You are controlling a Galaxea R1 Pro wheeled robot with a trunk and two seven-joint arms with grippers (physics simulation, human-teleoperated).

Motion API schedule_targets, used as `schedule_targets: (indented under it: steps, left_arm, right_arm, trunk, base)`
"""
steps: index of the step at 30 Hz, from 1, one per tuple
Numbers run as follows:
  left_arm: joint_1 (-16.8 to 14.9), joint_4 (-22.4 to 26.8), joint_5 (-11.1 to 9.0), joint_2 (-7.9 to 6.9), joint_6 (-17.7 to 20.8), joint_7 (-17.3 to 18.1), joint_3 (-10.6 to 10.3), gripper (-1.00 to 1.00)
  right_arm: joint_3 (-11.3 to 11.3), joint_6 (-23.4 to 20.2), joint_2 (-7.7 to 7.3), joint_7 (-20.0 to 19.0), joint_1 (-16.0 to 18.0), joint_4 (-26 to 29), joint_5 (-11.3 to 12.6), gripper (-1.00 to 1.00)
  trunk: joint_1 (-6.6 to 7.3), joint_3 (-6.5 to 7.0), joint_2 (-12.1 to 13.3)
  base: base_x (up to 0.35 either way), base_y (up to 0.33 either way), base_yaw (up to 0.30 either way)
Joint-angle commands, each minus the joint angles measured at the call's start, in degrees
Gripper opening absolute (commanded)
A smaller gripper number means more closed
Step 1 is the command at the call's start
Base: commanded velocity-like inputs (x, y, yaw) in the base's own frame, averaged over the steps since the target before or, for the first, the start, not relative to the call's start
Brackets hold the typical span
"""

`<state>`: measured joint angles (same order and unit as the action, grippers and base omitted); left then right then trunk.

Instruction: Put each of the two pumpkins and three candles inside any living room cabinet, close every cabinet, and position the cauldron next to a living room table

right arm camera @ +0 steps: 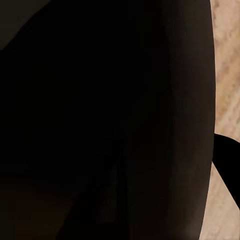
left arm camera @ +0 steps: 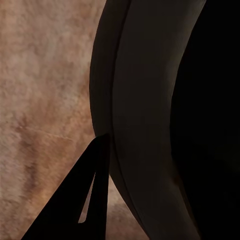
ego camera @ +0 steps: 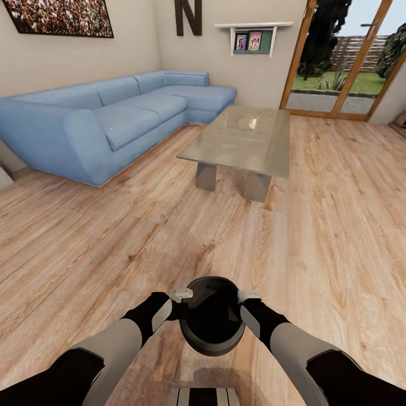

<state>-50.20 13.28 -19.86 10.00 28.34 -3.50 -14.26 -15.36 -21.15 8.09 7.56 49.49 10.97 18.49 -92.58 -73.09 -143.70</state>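
Observation:
The matte-black cauldron (ego camera: pixel 213 317) hangs just above the wood floor right in front of me, held between both arms. My left gripper (ego camera: pixel 182 300) is shut on its left rim and my right gripper (ego camera: pixel 246 301) on its right rim. In the left wrist view one dark finger (left arm camera: pixel 75 210) lies against the outside of the cauldron wall (left arm camera: pixel 145 125). In the right wrist view the cauldron (right arm camera: pixel 125 100) is very close, with one finger (right arm camera: pixel 227 160) at its outer side. The glass-topped coffee table (ego camera: pixel 248 135) stands a good way ahead, slightly right.
A blue corner sofa (ego camera: pixel 113 118) runs along the left wall. Glass doors (ego camera: pixel 344 62) with wooden frames open onto a garden at the far right. A white wall shelf (ego camera: pixel 254 31) hangs behind the table. Open wood floor (ego camera: pixel 169 237) lies between me and the table.

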Motion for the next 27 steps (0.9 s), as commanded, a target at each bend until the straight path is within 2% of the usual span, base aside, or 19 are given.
schedule_targets:
  steps: [1,8,27]
  left_arm:
    - [0.0,0.1,-0.5,0.0,0.2,-0.4,-0.6,-1.0]
    - [0.0,0.1,-0.5,0.0,0.2,-0.4,-0.6,-1.0]
    - [0.0,0.1,-0.5,0.0,0.2,-0.4,-0.6,-1.0]
  right_arm:
    - [-2.8,-0.1,-0.03,-0.4,0.0,0.0,2.8,-1.0]
    - [-2.8,-0.1,-0.01,-0.4,0.0,0.0,2.8,-1.0]
    - [-2.8,-0.1,-0.01,-0.4,0.0,0.0,2.8,-1.0]
  trunk:
    - [0.0,-0.05,0.0]
    - [0.0,0.16,0.0]
    - [0.0,1.79,0.0]
  base:
    - [0.0,0.0,0.0]
    - [0.0,0.0,0.0]
    - [0.0,0.0,0.0]
